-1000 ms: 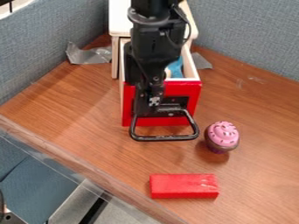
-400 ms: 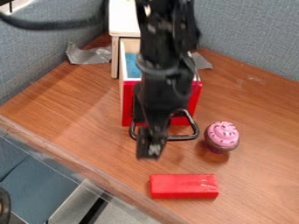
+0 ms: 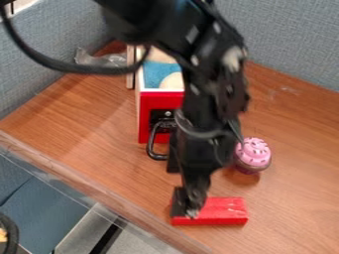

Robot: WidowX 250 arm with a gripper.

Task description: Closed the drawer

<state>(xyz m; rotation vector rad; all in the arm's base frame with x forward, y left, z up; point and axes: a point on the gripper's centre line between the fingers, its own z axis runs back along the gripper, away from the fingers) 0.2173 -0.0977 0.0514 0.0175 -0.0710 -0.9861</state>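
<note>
Clearly, the drawer (image 3: 149,103) stands open beyond the gripper (image 3: 187,204).
Whether the gripper is parted or closed, I cannot tell; the red block (image 3: 224,210) lies at its tip, contact unclear, and the pink-topped cupcake (image 3: 253,155) sits farther back, to its right in the view.

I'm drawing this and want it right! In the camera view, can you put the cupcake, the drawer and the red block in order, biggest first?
1. Drawer, even partly behind the arm
2. Red block
3. Cupcake
</note>
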